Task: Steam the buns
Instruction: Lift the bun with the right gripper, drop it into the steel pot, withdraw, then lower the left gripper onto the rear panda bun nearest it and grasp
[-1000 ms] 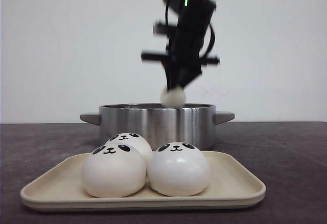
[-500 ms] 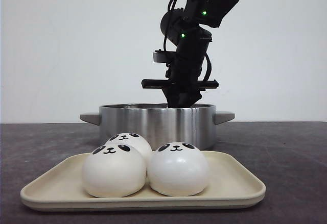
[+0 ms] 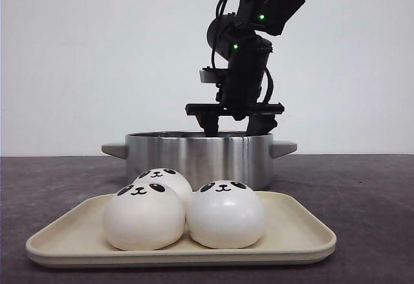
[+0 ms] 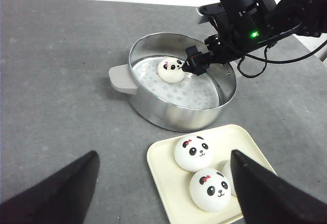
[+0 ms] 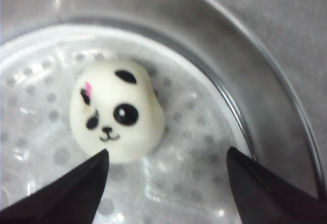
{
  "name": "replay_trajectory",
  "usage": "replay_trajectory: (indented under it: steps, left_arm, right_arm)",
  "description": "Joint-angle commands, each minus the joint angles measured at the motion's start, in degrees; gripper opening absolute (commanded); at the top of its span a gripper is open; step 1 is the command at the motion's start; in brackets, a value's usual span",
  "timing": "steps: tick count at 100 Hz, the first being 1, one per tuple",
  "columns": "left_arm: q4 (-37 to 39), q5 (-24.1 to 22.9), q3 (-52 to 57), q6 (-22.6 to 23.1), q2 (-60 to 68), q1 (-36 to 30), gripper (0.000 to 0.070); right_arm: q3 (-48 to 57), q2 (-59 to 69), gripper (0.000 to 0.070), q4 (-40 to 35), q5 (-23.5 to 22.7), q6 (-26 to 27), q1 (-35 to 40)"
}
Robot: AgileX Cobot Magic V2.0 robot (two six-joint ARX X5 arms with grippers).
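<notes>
One panda-faced bun (image 5: 117, 117) lies on the perforated steamer plate inside the steel pot (image 3: 197, 158); the left wrist view shows that bun (image 4: 171, 70) too. My right gripper (image 5: 166, 156) hangs open just above and beside it, touching nothing, its fingers at the pot's rim in the front view (image 3: 234, 127). Three more buns sit on the cream tray (image 3: 304, 232): front left (image 3: 143, 216), front right (image 3: 225, 214), and one behind (image 3: 165, 179). My left gripper (image 4: 162, 155) is open high over the tray's near end, holding nothing.
The pot has flat side handles (image 3: 115, 149) and stands behind the tray on a dark grey tabletop (image 4: 56, 81). The right arm (image 4: 255, 20) reaches over the pot's far rim. A plain white wall lies behind.
The right gripper lowered a bun into the pot, then opened and let it go. The bun now rests on the steamer plate. The tray's buns have not moved.
</notes>
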Motion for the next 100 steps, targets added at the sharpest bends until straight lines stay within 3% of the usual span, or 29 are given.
replay_trajectory:
  steps: [1,9,17,40,60,79,100]
  left_arm:
    - [0.3,0.1,1.0,-0.5,0.2,-0.2,0.0469]
    - [0.7,0.2,1.0,-2.6,0.4,-0.2,0.0469]
    - [1.4,0.3,1.0,-5.4,1.5,-0.2,0.0469]
    - [1.8,5.3,1.0,-12.0,10.1,-0.9,0.0471]
    - [2.5,6.2,1.0,-14.1,20.8,-6.4,0.0476]
    - [8.6,2.1,1.0,-15.4,31.5,-15.2,0.0476]
    - [15.2,-1.4,1.5,-16.3,42.7,-22.8,0.0476]
  right_arm:
    - [2.9,-0.7,0.0437,-1.5,0.1,0.5,0.0]
    - [4.0,-3.2,0.0253,-4.2,0.1,-0.2,-0.1]
    - [4.0,-7.0,0.0,-5.9,0.0,-2.2,0.0]
    - [4.0,-23.8,0.0008,-10.5,-0.2,-2.9,2.7]
    - [4.0,-41.2,0.0008,-11.4,0.0,-7.2,9.5]
    - [4.0,-55.2,0.0008,-11.4,0.3,-7.3,16.5]
    - [4.0,-63.6,0.0008,-13.1,0.9,-6.1,18.0]
